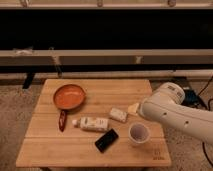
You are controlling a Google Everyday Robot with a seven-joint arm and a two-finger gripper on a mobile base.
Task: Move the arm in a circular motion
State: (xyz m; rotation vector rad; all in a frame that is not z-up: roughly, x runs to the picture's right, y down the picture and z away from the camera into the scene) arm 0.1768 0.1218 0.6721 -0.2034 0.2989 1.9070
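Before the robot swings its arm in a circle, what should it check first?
1. Arm over the table's right side: ok.
2. Cup clear of the arm: not ok, it looks very close.
3. White box clear of the arm's end: not ok, also close.
4. Pan, bottle and phone well away: ok.
5. Gripper in sight: cannot tell where it is, maybe behind the arm.
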